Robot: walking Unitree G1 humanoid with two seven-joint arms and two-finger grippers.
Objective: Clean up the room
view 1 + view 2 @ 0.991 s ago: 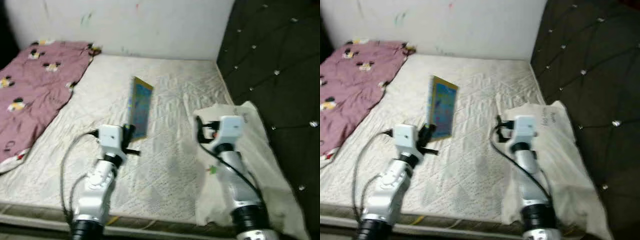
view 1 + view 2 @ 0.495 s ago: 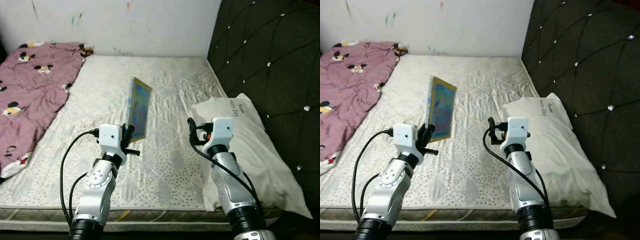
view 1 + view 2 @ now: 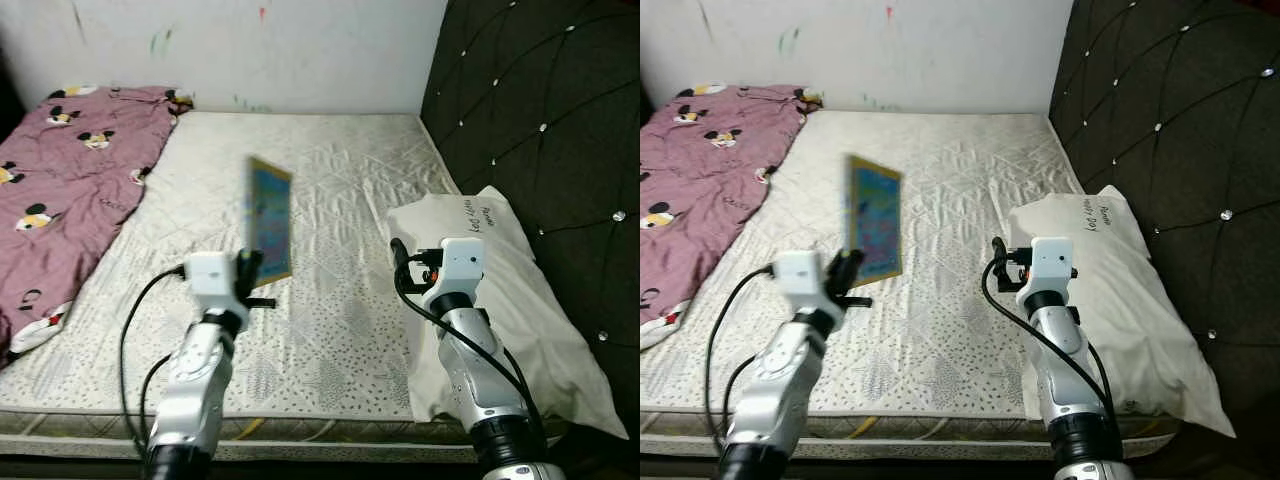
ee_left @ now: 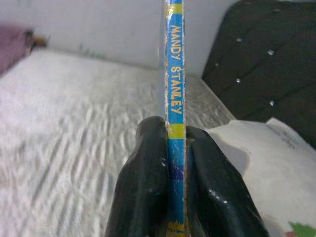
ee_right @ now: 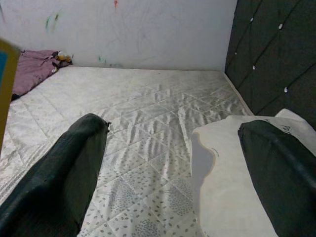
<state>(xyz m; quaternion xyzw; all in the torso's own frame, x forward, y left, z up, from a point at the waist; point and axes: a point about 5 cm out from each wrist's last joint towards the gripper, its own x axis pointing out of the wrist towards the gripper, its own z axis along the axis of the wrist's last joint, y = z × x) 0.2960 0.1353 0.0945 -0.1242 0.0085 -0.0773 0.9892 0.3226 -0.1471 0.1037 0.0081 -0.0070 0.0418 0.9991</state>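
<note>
Over the bare mattress (image 3: 330, 190), your left gripper (image 4: 175, 163) clenches the picture book (image 3: 268, 220) upright; right gripper (image 5: 173, 163) spread idle. Next, find it a shelf.

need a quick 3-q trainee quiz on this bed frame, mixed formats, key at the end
1. True or false: the left gripper is shut on the book.
2. Multiple choice: where does the pillow lie?
A. on the pink blanket
B. on the mattress beside the dark headboard
C. in the right gripper
3. Fill in: the right gripper is ____ and holds nothing.

Key
1. True. Its fingers clamp the book's spine, and the book stands upright above the mattress.
2. B. It lies along the headboard; the blanket is at the other side.
3. open
</note>
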